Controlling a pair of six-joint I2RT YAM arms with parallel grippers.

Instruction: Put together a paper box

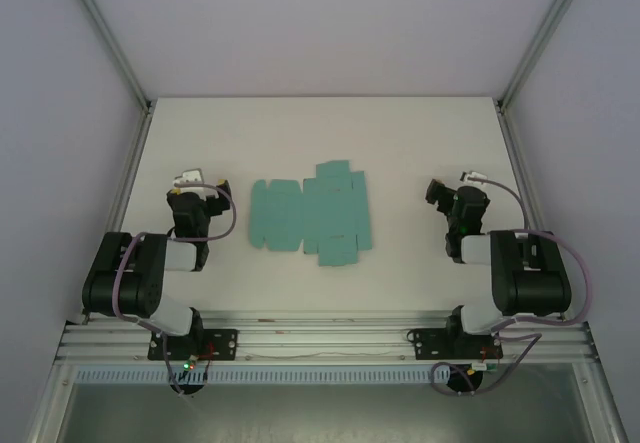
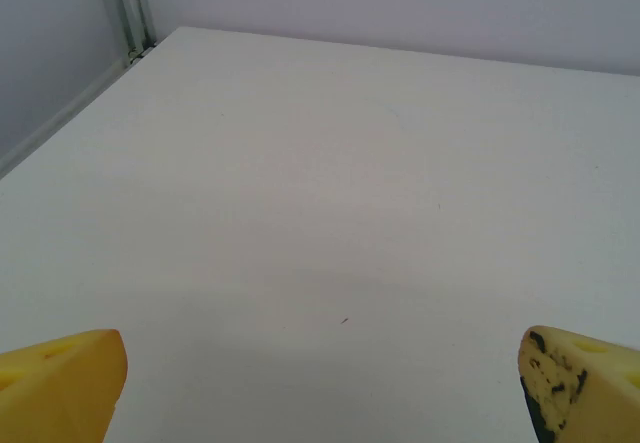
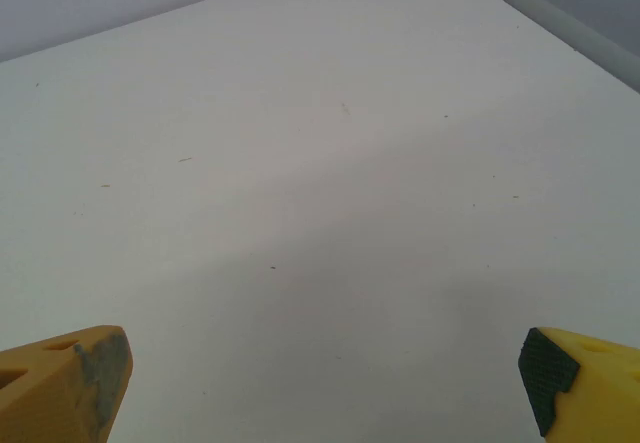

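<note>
Top view: box [image 1: 310,213], a flat unfolded teal sheet, lies mid-table [image 1: 400,143]. Left gripper [image 1: 198,191] sits at its 9 o'clock and right gripper [image 1: 440,195] at its 3 o'clock, both well apart from it. Wrist views: each gripper's yellow fingers [image 2: 60,388] stand spread wide at the frame's 7 and 5 o'clock, over bare white table.

A white table [image 2: 300,163], evenly lit, is seen spread ahead of the left claw [image 2: 320,393] and the right claw [image 3: 325,388]. Pale lilac-grey walls [image 1: 330,23] are set beyond both claws and to their outer sides, joined by grey metal corner posts [image 1: 105,33]. Behind the claws, the table's near edge is fitted with an aluminium rail [image 1: 320,338].
</note>
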